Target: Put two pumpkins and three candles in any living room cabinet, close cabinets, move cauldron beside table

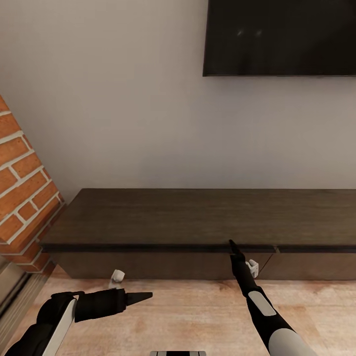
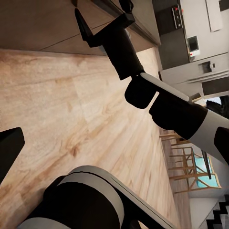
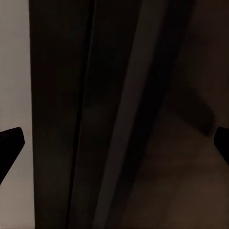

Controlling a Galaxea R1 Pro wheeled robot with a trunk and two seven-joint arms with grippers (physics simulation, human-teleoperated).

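The cabinet (image 1: 188, 217) is a long low dark brown unit against the pale wall, and its drawer fronts look shut. My right gripper (image 1: 231, 244) reaches up to the cabinet's top front edge. In the right wrist view it (image 3: 114, 143) is open, with the cabinet's dark edge (image 3: 119, 95) close in front and nothing between the fingers. My left gripper (image 1: 146, 296) hovers low over the floor in front of the cabinet, pointing right, open and empty. The left wrist view looks at the right gripper (image 2: 102, 14) against the cabinet (image 2: 38, 19). The pumpkins, candles and cauldron are out of view.
A black television (image 1: 279, 37) hangs on the wall above the cabinet's right part. A brick wall (image 1: 22, 188) juts out at the left end. Light wooden floor (image 1: 188, 316) lies in front. The left wrist view has a fridge (image 2: 210, 71) and wooden chairs (image 2: 186, 162) far behind.
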